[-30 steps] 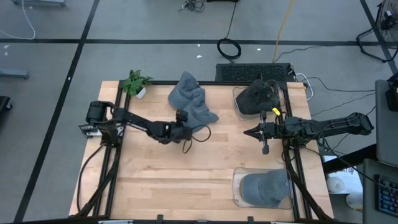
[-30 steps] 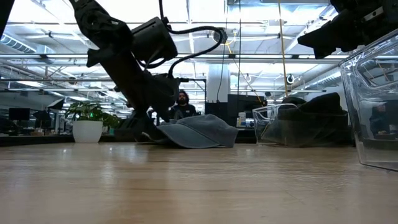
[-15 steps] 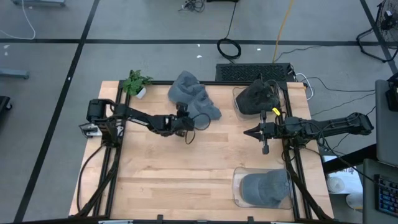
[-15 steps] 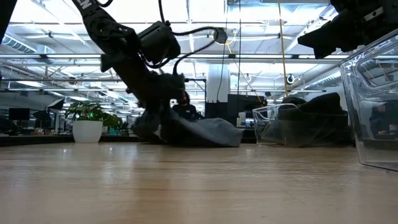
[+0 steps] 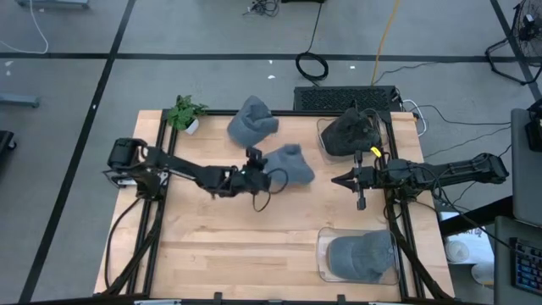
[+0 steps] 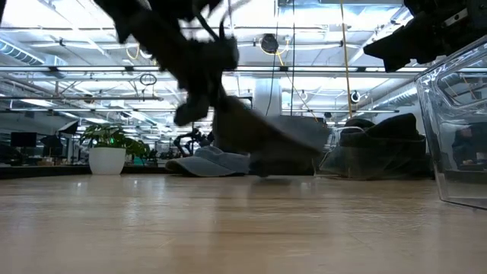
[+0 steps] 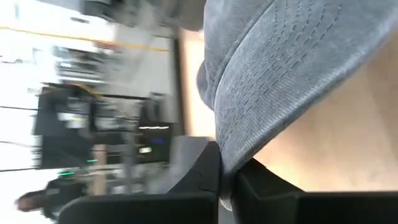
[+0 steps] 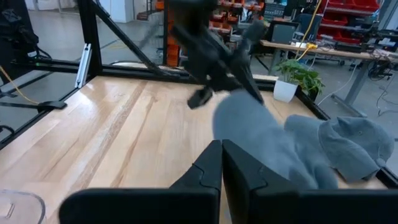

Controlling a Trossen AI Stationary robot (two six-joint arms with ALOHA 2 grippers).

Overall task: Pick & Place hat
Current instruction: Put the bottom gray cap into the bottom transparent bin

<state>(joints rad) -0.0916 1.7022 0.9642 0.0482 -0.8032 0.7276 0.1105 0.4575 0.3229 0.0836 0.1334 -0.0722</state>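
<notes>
Your left gripper point(image 5: 261, 179) has its fingers point(image 7: 205, 174) pinched tight on the brim of a grey hat point(image 5: 288, 163), and the hat hangs from them clear of the bench point(image 5: 254, 246). In the left wrist view the stitched brim runs straight out from between the two dark fingers, with the crown bulging beyond it. From the low view the hat droops down and away from the fingers, its cloth lifted off the wood.

A second grey hat point(image 5: 251, 117) lies on the bench just past the held one, on the far side of your fingers, near the small potted plant point(image 5: 185, 113) at the bench's back edge.

Your right gripper point(image 5: 340, 180) waits well apart from the held hat, fingers point(image 8: 208, 171) pressed together with nothing between them, pointing across the bench toward the left arm. Beside it stands a clear bin point(image 5: 325, 140) holding a dark hat point(image 5: 349, 131); a second clear bin point(image 5: 323, 254) nearer the front edge holds another grey hat point(image 5: 360, 254).
</notes>
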